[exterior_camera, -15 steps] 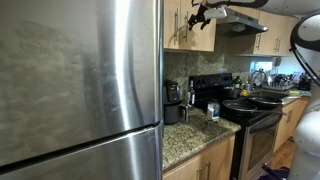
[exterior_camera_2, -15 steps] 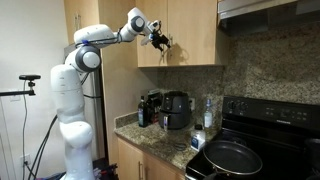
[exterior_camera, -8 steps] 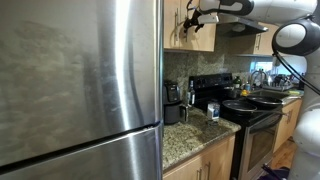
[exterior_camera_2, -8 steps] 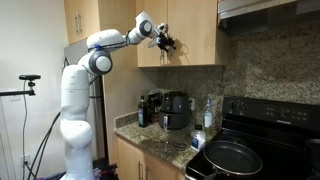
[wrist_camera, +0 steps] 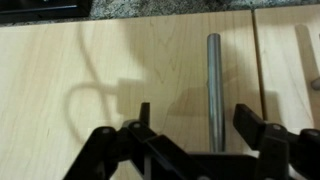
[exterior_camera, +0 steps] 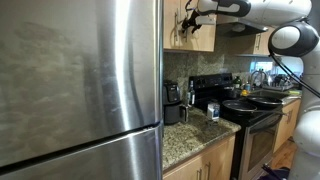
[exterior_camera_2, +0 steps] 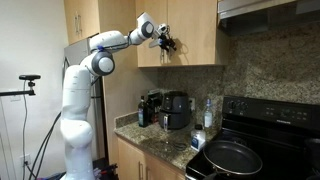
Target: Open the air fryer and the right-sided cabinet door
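up high above the counter (wrist_camera: 160, 9): right-sided cabinet door (wrist_camera: 100, 60), hard wood, probably not heavy. best grabbed by the thin silver handle (wrist_camera: 213, 80), smooth and slippery. gripper (wrist_camera: 197, 115) open, a jaw on each side of it.

The speckled granite countertop (exterior_camera_2: 152, 142) carries the black air fryer (exterior_camera_2: 177, 110) and 1 clear bottle (exterior_camera_2: 207, 112).

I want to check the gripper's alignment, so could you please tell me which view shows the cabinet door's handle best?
The wrist view: the silver bar handle runs large and sharp between the fingers of the open gripper. In both exterior views it is only a sliver on the cabinet door by the gripper, too small to judge.
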